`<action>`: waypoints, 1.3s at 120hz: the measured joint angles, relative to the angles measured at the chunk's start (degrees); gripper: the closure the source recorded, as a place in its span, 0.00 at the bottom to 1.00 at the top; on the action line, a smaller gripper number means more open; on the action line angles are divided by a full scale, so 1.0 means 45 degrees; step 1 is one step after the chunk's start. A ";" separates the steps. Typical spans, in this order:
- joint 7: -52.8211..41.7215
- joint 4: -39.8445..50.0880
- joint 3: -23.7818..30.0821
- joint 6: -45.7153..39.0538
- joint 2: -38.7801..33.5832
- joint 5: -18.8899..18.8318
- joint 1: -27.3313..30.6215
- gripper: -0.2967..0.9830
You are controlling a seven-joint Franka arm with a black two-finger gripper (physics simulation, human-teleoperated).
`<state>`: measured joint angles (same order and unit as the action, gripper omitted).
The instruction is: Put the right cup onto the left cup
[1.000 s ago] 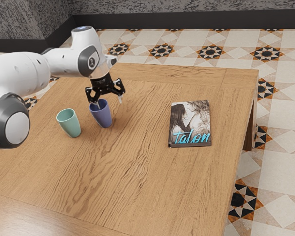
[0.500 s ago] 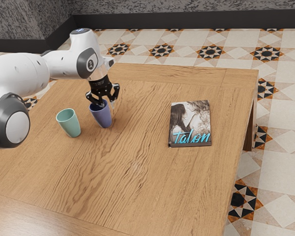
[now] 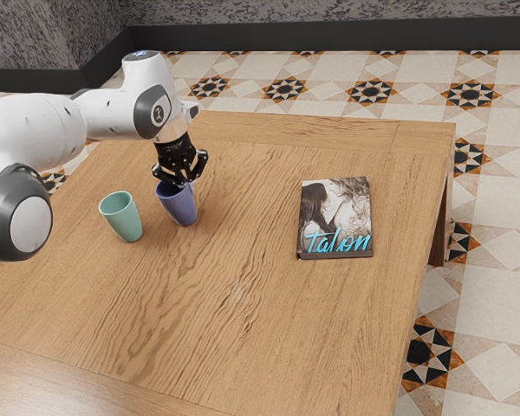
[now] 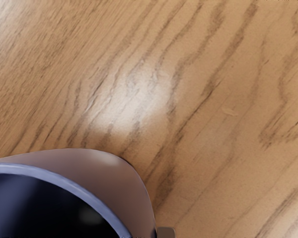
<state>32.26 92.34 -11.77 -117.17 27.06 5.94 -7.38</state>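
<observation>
So the gripper (image 3: 190, 184) looks clamped on the purple cup (image 3: 180, 207), pinching its rim on the side away from the green cup (image 3: 124, 220). Both cups sit toward the table's (image 3: 243, 321) far corner on the exterior view's left. Tbh the move hinges on green being leftward and a bit nearer that camera, so I'd lift first, then go across.

Smooth, plastic-looking cups, one purple (image 3: 179, 208) and one green (image 3: 125, 222), stand on a wooden counter (image 3: 243, 338) with dark, streaked grain and a satin sheen that throws back a pale glare. A glossy paper cover fronts the book (image 3: 336, 217). The arm (image 3: 43, 126) wears smooth white casing, its claw (image 3: 190, 184) hard and black, near patterned tile floor (image 3: 494, 303) and a rough-looking, mottled wall (image 3: 286, 10).
</observation>
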 joint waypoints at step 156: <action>0.0557 0.0228 -0.0056 0.2938 -0.2783 -0.1782 0.1540 0.85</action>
<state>34.77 93.37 -12.03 -103.94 14.53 -2.08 -0.45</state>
